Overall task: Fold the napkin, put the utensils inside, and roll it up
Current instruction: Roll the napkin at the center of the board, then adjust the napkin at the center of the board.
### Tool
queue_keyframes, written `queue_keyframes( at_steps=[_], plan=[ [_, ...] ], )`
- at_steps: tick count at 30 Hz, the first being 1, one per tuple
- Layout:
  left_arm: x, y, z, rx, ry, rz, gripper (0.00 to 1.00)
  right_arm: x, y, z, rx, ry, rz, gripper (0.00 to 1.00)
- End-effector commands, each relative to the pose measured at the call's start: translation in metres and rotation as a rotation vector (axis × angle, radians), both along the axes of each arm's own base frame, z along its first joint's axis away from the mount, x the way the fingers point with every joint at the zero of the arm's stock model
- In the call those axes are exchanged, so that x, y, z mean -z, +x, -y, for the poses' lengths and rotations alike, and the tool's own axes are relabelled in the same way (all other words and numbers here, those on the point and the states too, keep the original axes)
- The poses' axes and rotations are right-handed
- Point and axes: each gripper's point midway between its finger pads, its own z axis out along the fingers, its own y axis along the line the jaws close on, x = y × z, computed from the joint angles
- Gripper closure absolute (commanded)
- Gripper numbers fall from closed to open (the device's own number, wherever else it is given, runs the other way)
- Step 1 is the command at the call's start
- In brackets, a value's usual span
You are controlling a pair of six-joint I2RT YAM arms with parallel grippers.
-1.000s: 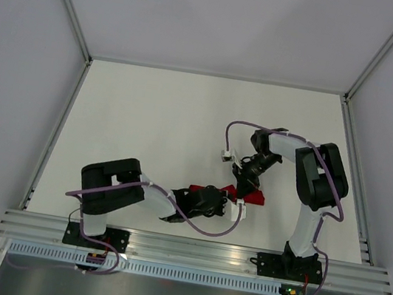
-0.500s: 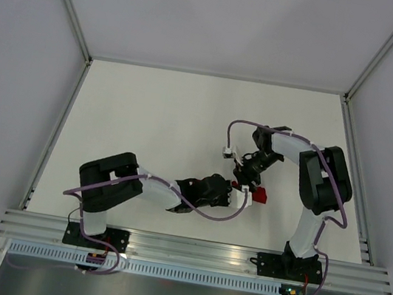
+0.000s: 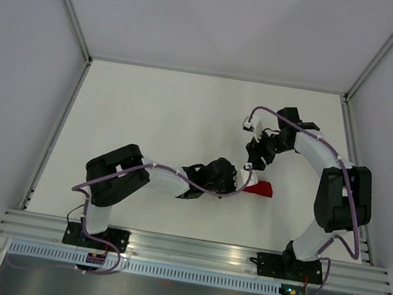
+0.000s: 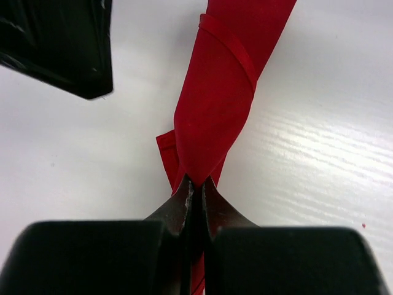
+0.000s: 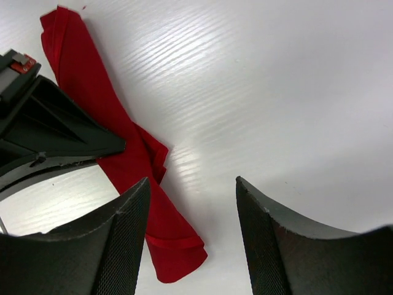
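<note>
The white table (image 3: 150, 110) is the biggest thing here, and there is just the one. Two arms work across it: the left arm (image 3: 154, 178) lies stretched low toward the middle right, and the right arm (image 3: 338, 196) bends over from its own side.

One napkin (image 4: 215, 110) lies on the table right of centre, between the arm ends. It is already a tight red roll with a wrapped edge spiralling round it (no flat square of cloth showing).

There are two grippers. The left gripper (image 4: 194, 187) has its jaws clenched on the roll's pinched middle, which I'd judge is meant to stop the cloth springing open. The right gripper (image 5: 191, 184) hangs over bare table just beside the roll, jaws spread wide and grasping nothing, probably to give the left one room.

I count no utensils in sight (if they are inside the roll, the cloth hides them).
</note>
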Motion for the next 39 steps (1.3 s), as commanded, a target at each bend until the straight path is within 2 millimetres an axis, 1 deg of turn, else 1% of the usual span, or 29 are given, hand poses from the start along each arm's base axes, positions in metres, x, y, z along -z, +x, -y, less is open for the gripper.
queue_keyframes(
  at_steps=[1, 2, 3, 4, 5, 6, 7, 8, 9, 12, 13, 14, 16, 17, 19, 24, 25, 29, 31, 39],
  plan=[
    [0.085, -0.039, -0.053, -0.061, 0.245, -0.298, 0.98, -0.036, 0.022, 0.008, 0.120, 0.021, 0.083, 0.36],
    [0.088, -0.040, -0.055, -0.070, 0.257, -0.315, 0.98, -0.042, 0.023, 0.014, 0.146, 0.022, 0.098, 0.37],
    [0.091, -0.039, -0.055, -0.078, 0.260, -0.325, 0.98, -0.043, 0.022, 0.017, 0.171, 0.020, 0.091, 0.37],
    [0.092, -0.037, -0.056, -0.099, 0.257, -0.344, 0.98, -0.040, 0.019, 0.023, 0.191, -0.001, 0.084, 0.39],
    [0.095, -0.037, -0.058, -0.111, 0.261, -0.355, 0.98, -0.041, 0.017, 0.026, 0.206, -0.009, 0.087, 0.41],
    [0.096, -0.036, -0.061, -0.124, 0.273, -0.369, 0.98, -0.039, 0.015, 0.030, 0.224, -0.024, 0.080, 0.43],
    [0.098, -0.034, -0.060, -0.141, 0.270, -0.384, 0.98, -0.032, 0.009, 0.034, 0.240, -0.042, 0.060, 0.50],
    [0.098, -0.033, -0.060, -0.148, 0.267, -0.391, 0.98, -0.029, 0.008, 0.039, 0.262, -0.071, 0.062, 0.53],
    [0.098, -0.032, -0.061, -0.165, 0.266, -0.402, 0.98, -0.027, 0.007, 0.043, 0.283, -0.081, 0.055, 0.59],
    [0.100, -0.028, -0.063, -0.199, 0.265, -0.428, 0.98, -0.017, -0.003, 0.056, 0.341, -0.109, 0.011, 0.68],
    [0.101, -0.026, -0.064, -0.219, 0.264, -0.437, 0.98, -0.014, -0.010, 0.058, 0.345, -0.115, -0.013, 0.71],
    [0.104, -0.026, -0.065, -0.224, 0.272, -0.444, 0.98, -0.011, -0.013, 0.061, 0.353, -0.122, -0.026, 0.73],
    [0.102, -0.022, -0.063, -0.257, 0.255, -0.457, 0.98, -0.006, -0.022, 0.064, 0.357, -0.134, -0.051, 0.77],
    [0.106, -0.026, -0.068, -0.266, 0.281, -0.472, 0.98, -0.004, -0.026, 0.065, 0.351, -0.139, -0.063, 0.78],
    [0.106, -0.024, -0.068, -0.289, 0.287, -0.476, 0.98, -0.001, -0.034, 0.066, 0.347, -0.146, -0.083, 0.82],
    [0.107, -0.021, -0.070, -0.344, 0.300, -0.490, 0.98, 0.007, -0.053, 0.065, 0.316, -0.148, -0.138, 0.82],
    [0.108, -0.021, -0.070, -0.361, 0.298, -0.496, 0.98, 0.012, -0.059, 0.065, 0.309, -0.149, -0.166, 0.83],
    [0.110, -0.021, -0.070, -0.405, 0.295, -0.524, 0.98, 0.026, -0.069, 0.064, 0.293, -0.158, -0.225, 0.84],
    [0.110, -0.021, -0.068, -0.424, 0.288, -0.536, 0.98, 0.032, -0.070, 0.064, 0.293, -0.163, -0.250, 0.85],
    [0.109, -0.024, -0.065, -0.484, 0.275, -0.576, 0.98, 0.052, -0.055, 0.059, 0.316, -0.169, -0.301, 0.87]
  ],
)
